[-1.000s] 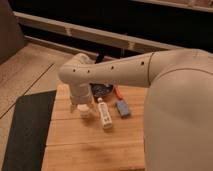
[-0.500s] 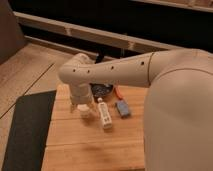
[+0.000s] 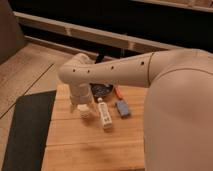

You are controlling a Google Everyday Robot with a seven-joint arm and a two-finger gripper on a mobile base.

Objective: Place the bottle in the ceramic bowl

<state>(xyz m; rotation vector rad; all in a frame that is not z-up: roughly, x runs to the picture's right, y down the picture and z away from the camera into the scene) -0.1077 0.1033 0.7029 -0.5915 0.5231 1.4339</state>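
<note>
The bottle [image 3: 104, 116] is slim and white with a pale label. It lies on its side on the wooden table [image 3: 90, 145], neck pointing away from me. The ceramic bowl [image 3: 103, 90] is dark and glossy and stands just behind the bottle, partly hidden by my arm. My gripper [image 3: 82, 102] hangs at the end of the white wrist, just left of the bottle and left of the bowl, well above the table. It holds nothing that I can see.
A short white cup [image 3: 85, 113] stands under the wrist, left of the bottle. A blue object [image 3: 122, 108] and an orange-red one [image 3: 119, 93] lie right of the bottle. A dark mat [image 3: 25, 130] covers the floor at the left.
</note>
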